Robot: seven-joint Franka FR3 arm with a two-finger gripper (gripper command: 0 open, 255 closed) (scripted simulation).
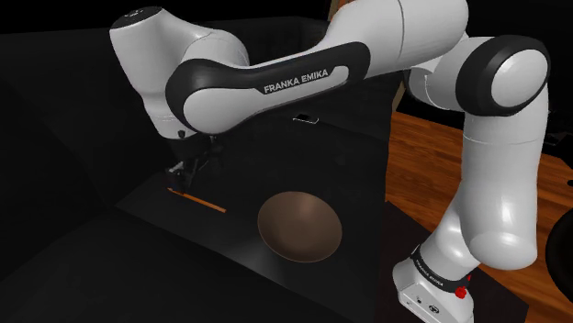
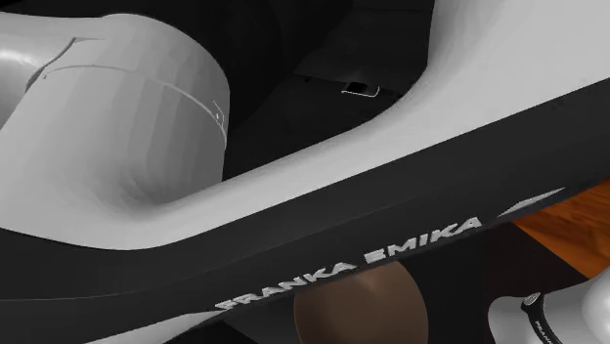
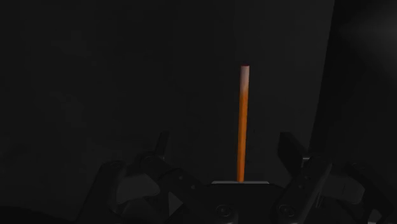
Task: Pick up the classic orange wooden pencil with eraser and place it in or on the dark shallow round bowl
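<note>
The orange pencil (image 3: pixel 242 121) lies inside the wide-open tool (image 3: pixel 224 145) (touching neither side of it)

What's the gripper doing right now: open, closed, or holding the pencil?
Gripper: open, holding nothing. The orange pencil lies in the gap, untouched.

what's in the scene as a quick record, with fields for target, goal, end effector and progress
target: orange pencil, lying flat, apart from the bowl
goal: dark brown round bowl, empty, to the shoulder view's right of the pencil
tool: end effector open over the pencil, one finger on either side, neither touching it
progress: pencil not yet grasped
</note>
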